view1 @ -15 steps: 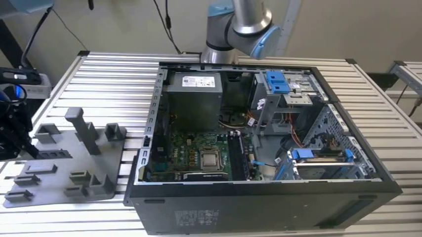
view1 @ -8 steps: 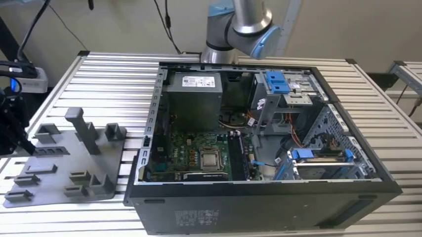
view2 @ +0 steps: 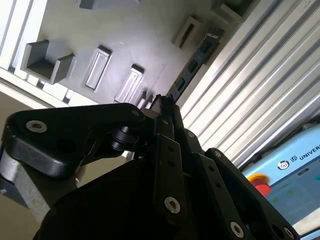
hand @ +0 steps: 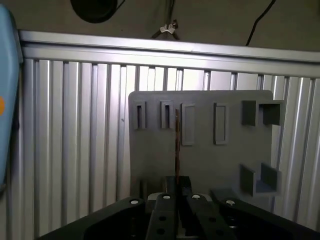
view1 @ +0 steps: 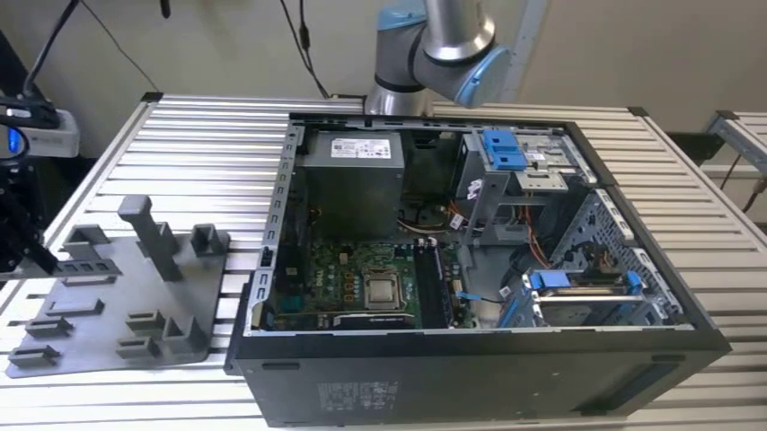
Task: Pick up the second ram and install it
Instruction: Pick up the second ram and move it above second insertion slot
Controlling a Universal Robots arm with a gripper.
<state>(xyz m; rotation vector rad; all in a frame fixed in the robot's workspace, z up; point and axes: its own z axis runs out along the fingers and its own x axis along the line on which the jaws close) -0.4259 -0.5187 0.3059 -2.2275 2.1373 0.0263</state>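
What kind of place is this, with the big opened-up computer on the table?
Probably a robotics lab or test workshop. A robot arm stands behind an open computer case on a slatted metal table, and its hand grips a memory stick over a grey parts tray.

Thin second ram (view2: 199,54) pinched in jaws, tray (view2: 145,30) beyond

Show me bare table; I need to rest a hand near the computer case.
Bare slats of the table lie beyond the grey tray, beside the computer case. Another strip runs past the case on the exterior view's right. Crowded: the tray's holder blocks, where the tool holds the second ram.
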